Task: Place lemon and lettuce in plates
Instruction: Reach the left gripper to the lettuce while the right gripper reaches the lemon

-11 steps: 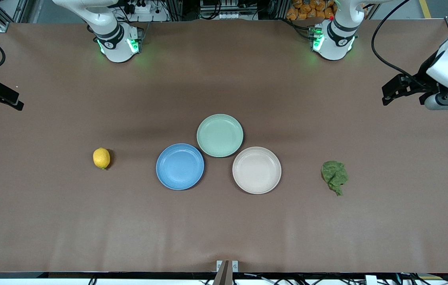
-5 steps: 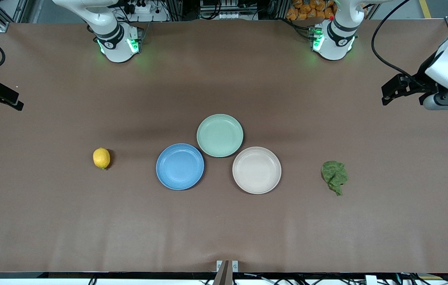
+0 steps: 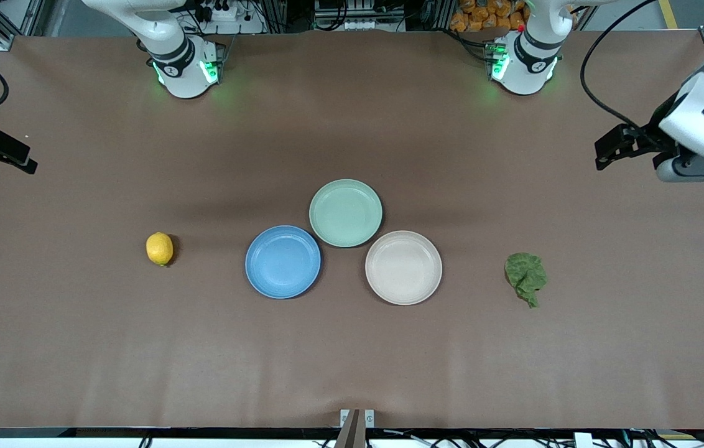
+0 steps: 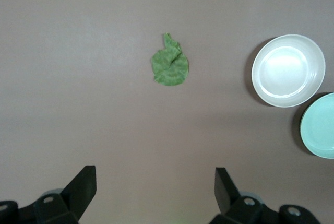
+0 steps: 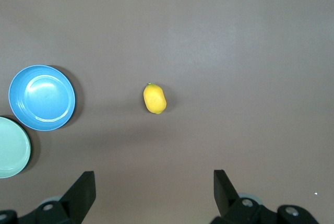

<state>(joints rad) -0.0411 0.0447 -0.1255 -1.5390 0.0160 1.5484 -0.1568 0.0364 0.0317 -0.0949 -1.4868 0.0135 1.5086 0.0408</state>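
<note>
1. My left end effector (image 4: 152,190) hangs spread and empty over bare table (image 3: 352,361) at the left arm's end.
2. My right end effector (image 5: 151,190) hangs spread and empty at the right arm's end.
3. The lettuce (image 3: 526,277) lies beside the cream plate (image 3: 403,267).
4. The lemon (image 3: 160,249) lies near the blue plate (image 3: 283,262).

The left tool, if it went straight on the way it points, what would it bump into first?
Probably only the bare table. The left tool is open and faces down onto the brown surface. The lettuce lies ahead of that line, not under it, though depth is hard to judge.
</note>
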